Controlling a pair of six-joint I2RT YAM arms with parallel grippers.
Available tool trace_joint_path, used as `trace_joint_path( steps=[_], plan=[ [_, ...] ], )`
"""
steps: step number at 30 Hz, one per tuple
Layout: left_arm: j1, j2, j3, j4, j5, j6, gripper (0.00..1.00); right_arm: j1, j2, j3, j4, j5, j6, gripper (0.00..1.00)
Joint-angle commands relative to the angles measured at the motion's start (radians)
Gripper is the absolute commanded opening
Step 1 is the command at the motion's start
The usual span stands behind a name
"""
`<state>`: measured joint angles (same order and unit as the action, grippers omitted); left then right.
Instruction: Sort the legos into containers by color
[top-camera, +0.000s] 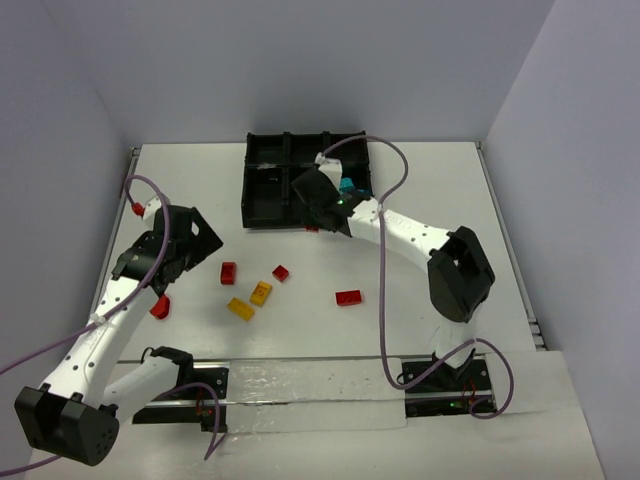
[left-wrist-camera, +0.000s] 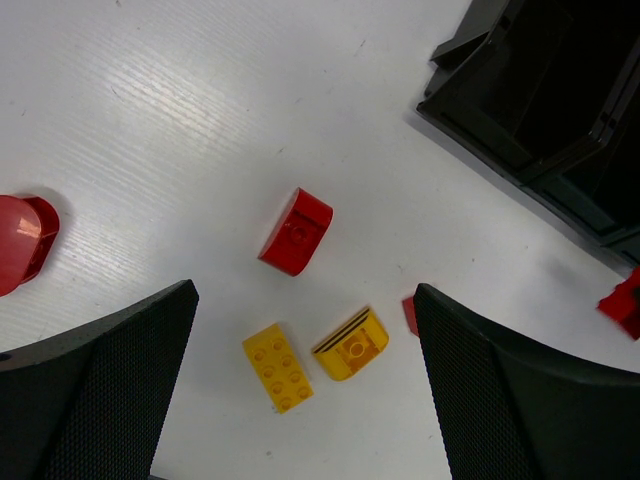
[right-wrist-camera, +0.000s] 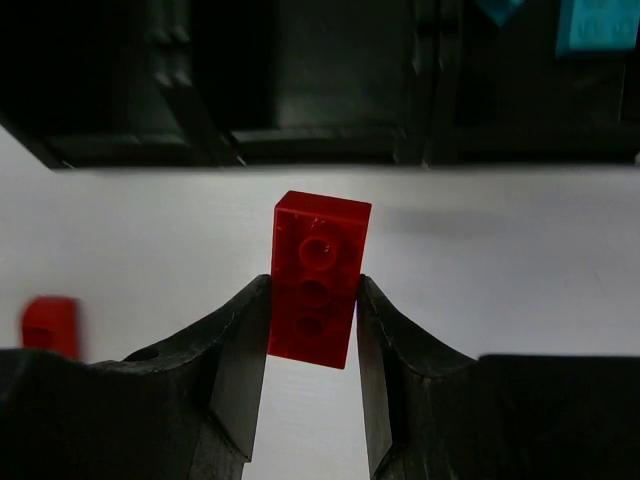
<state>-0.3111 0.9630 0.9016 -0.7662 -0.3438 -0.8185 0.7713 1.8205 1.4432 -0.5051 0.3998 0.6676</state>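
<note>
My right gripper (top-camera: 314, 220) (right-wrist-camera: 312, 300) is shut on a red lego (right-wrist-camera: 320, 250), held lengthwise just in front of the near wall of the black divided tray (top-camera: 262, 182) (right-wrist-camera: 330, 140). Cyan legos (top-camera: 348, 187) (right-wrist-camera: 598, 25) lie in a right-hand compartment. My left gripper (top-camera: 198, 246) (left-wrist-camera: 305, 292) is open and empty above the loose legos. Under it lie a red curved lego (left-wrist-camera: 296, 232), a yellow studded lego (left-wrist-camera: 279, 367) and a yellow curved lego (left-wrist-camera: 352, 345). In the top view these are the red lego (top-camera: 228, 272) and the yellow ones (top-camera: 240, 308) (top-camera: 261, 293).
More red legos lie loose on the table: one by the yellow pair (top-camera: 281, 272), one further right (top-camera: 348, 297), one at the left (top-camera: 160, 306) (left-wrist-camera: 22, 240). A blurred red lego (right-wrist-camera: 50, 325) shows left of my right fingers. Purple cables loop over both arms.
</note>
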Motion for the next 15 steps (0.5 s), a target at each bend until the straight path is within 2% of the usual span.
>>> trace_joint_path(
  steps=[1, 9, 15],
  plan=[
    [0.007, -0.014, 0.012, 0.02, 0.003, 0.014, 0.98, -0.037, 0.102, 0.207, -0.044, 0.057, -0.067, 0.32],
    [0.008, -0.024, 0.02, 0.003, -0.001, 0.024, 0.98, -0.098, 0.314, 0.487, -0.096, 0.024, -0.087, 0.34],
    [0.007, -0.034, 0.02, -0.012, -0.001, 0.022, 0.98, -0.117, 0.424, 0.626, -0.131, 0.015, -0.102, 0.44]
  ],
)
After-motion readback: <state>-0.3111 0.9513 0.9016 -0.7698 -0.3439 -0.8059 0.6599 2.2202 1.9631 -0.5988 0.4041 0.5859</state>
